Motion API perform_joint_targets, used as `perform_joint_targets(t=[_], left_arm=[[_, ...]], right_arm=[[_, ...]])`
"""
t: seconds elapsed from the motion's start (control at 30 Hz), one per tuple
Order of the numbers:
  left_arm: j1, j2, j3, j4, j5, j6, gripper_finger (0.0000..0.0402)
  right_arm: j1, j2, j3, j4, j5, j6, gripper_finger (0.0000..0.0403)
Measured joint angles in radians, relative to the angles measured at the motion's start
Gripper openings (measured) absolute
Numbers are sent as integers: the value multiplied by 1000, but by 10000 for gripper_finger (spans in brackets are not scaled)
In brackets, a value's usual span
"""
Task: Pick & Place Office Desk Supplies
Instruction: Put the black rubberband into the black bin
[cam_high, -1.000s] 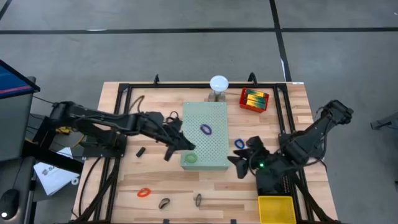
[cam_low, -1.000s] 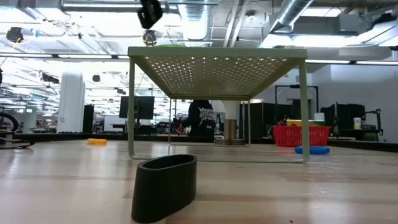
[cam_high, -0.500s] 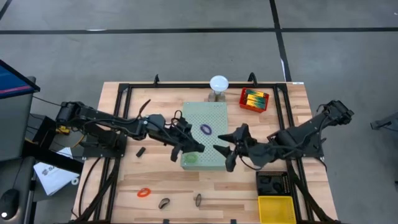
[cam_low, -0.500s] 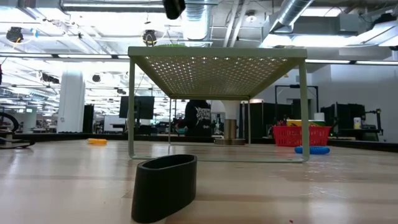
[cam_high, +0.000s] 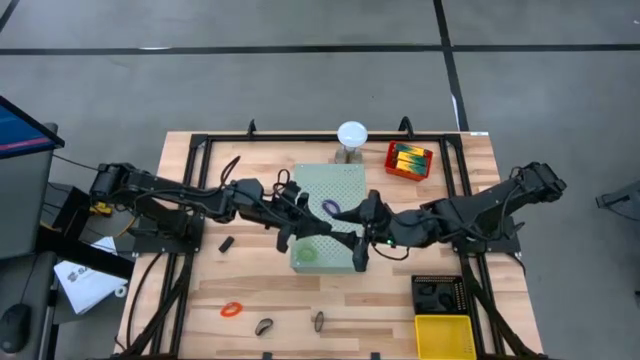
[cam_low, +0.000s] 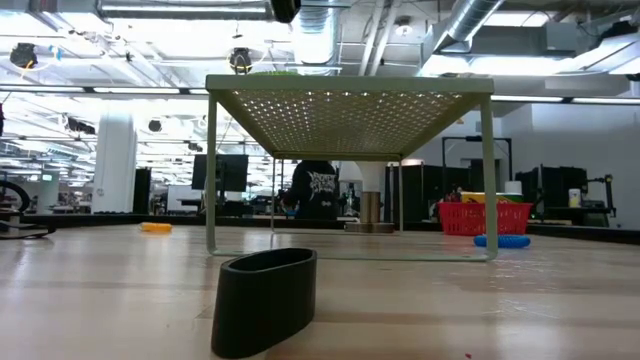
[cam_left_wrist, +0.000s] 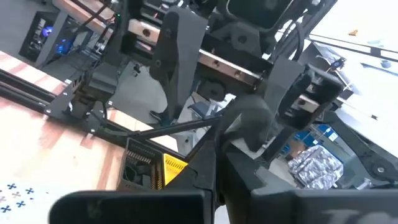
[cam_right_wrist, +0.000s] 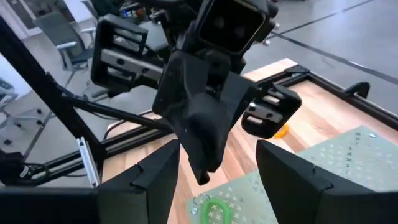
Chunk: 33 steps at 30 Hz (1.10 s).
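Both arms reach in over the pale-green perforated board (cam_high: 330, 218), which stands raised on legs at table centre. Left gripper (cam_high: 312, 231) hovers over the board's middle, facing the right gripper (cam_high: 357, 237), which hangs over the board's right edge; the two are close, tips nearly meeting. Right wrist view shows its own fingers (cam_right_wrist: 144, 186) spread wide, nothing between them, with the left arm's gripper head straight ahead. Left gripper is shut.

Supplies, high view:
- Green band loop (cam_high: 305, 255) lies on the board near its front-left corner, just beside the left gripper; also seen in the right wrist view (cam_right_wrist: 214, 208).
- Purple band loop (cam_high: 329, 207) lies on the board toward the back, partly under the arms.
- Orange band loop (cam_high: 232, 310) lies on the wooden table (cam_high: 200, 290), front left, well apart from the board.
- Two small dark loops (cam_high: 264, 326) and (cam_high: 318, 321) near the table's front edge.
- Black clip (cam_high: 226, 243) on the table, left of the board.
- Red basket (cam_high: 392, 166) with yellow-green boxes, back right.
- White dome on grey stand (cam_high: 351, 136) behind the board.
- Yellow bin (cam_high: 445, 336) at front right corner.

Low view: a dark oval band (cam_low: 265, 300) stands on edge in the foreground, before the board's legs.
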<state>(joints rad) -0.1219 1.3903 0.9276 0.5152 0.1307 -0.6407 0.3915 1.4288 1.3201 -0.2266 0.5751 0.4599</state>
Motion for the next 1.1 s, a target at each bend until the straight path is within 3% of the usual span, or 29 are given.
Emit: perform_joint_targets(t=[0.17,0.7,0.83,1.0,1.1], left_arm=[[1,0,0,-2,-2,0,3],[5,0,0,1,-2,-1,3],[5,0,0,1,-2,-5,3],[3,0,0,2,0,-5,3],[4,0,0,2,9,-5,3]], right_arm=[[0,0,0,33,-59,0,196],[-36,0,0,59,-97,0,154],[-36,0,0,59,-133,1,112],[-36,0,0,59,-134,1,14],[-36,0,0,59,-132,4,9]])
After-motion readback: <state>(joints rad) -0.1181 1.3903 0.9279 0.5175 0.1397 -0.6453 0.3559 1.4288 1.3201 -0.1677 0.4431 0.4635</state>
